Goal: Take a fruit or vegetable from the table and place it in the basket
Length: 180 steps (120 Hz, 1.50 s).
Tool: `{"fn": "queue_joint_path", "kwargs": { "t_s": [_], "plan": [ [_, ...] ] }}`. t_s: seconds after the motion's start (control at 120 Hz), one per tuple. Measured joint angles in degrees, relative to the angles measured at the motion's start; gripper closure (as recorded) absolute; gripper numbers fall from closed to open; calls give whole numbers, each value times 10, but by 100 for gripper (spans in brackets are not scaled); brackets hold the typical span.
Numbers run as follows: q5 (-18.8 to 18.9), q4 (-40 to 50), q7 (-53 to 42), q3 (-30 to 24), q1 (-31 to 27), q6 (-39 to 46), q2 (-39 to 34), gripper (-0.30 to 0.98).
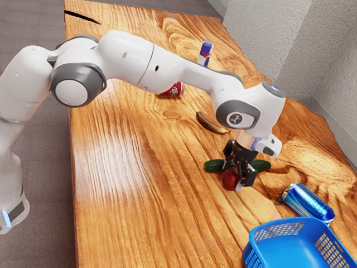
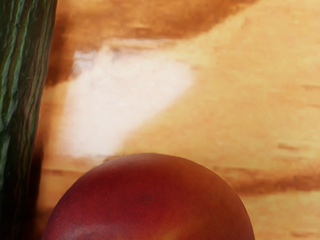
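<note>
One red-skinned fruit (image 1: 230,180), mango or nectarine by the look, is the likely target. It sits right at the gripper (image 1: 233,176), down by the table (image 1: 139,195) and outside the basket (image 1: 279,230). Can't confirm whether it bears on the wood or is just off it.

Jaw state: can't tell. Released around the fruit or grasping it, both fit what I see.

Step in hand, my read: the pick, at the grasp stage. Carry and place remain.

Next move: get or confirm a firm hold on both sides of the fruit, then lift straight up. Round, smooth skin, so an off-centre squeeze could roll it out. Go easy on force.

Closest neighbour: cucumber (image 1: 212,166), lying just beside the fruit, partly behind the gripper in the exterior view. Main snag risk. Clear it vertically before any sideways travel, else it gets dragged or rolled.

Further out, blue can (image 1: 308,202) lies on its side near the basket, toward the exterior view's right. Carry high enough to miss both the can and the rim, centre over the basket, lower, let go.

Off the route: banana (image 1: 209,123), dark red soda can (image 1: 175,89), slim blue-and-silver can (image 1: 206,51). Leave them alone.
</note>
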State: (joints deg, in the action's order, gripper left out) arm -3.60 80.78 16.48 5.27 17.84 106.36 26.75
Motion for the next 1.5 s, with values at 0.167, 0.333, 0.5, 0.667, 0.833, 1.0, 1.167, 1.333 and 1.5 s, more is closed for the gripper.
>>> {"fn": "queue_joint_path", "kwargs": {
  "t_s": [0.167,0.333,0.5,0.667,0.833,1.0,1.167,1.333,1.5],
  "plan": [
    [0,1,1,0,0,3,6,0],
    [0,1,1,0,4,4,7,14],
    [3,8,3,0,8,9,7,29],
    [11,7,5,0,8,13,-1,37],
    [14,-54,7,-1,19,-8,-30,29],
    [13,-210,13,-19,52,-65,8,28],
    [12,-291,23,-30,130,-92,76,28],
    [11,-299,36,-60,150,-62,103,29],
    [14,-330,56,-58,147,19,141,28]
  ]
}}
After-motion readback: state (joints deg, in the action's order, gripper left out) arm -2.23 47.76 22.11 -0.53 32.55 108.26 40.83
